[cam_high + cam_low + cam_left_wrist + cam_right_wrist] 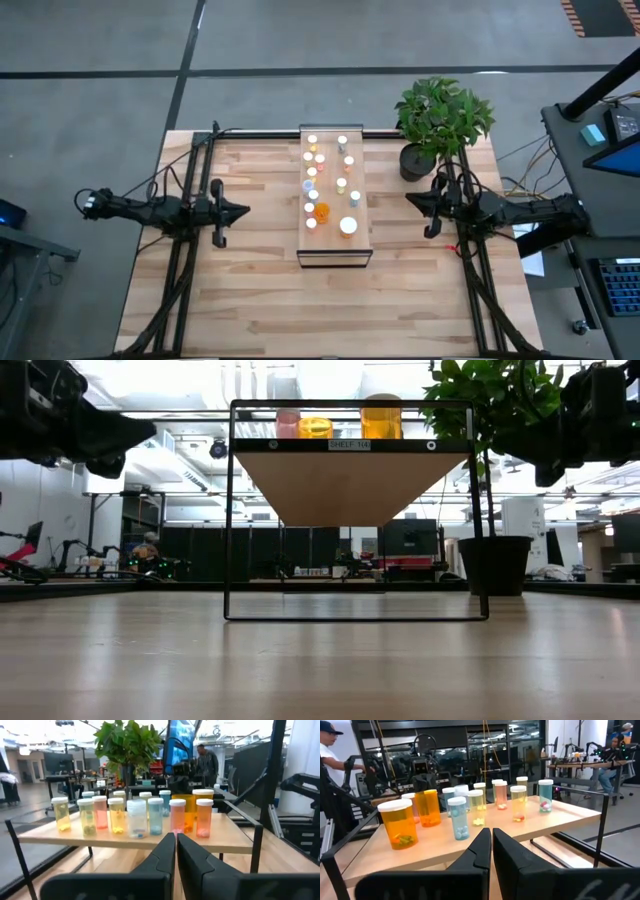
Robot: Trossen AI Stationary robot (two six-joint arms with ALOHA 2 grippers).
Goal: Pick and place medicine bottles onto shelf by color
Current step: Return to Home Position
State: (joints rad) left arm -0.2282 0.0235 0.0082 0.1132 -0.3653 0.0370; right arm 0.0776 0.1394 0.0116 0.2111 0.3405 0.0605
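Several small white-capped medicine bottles, orange, yellow, pale blue and pink, stand upright on their bases on the shelf, a light-wood board in a dark frame at the table's middle. A larger orange bottle stands near the shelf's near end. The bottles also show in the left wrist view. My left gripper hovers left of the shelf, shut and empty. My right gripper hovers right of the shelf, shut and empty. In the wrist views both grippers point at the shelf.
A potted green plant stands at the table's far right, close to my right arm. The shelf board sits raised on its dark frame above the tabletop. People show in the room beyond the table. Bare plank tabletop lies toward the near edge.
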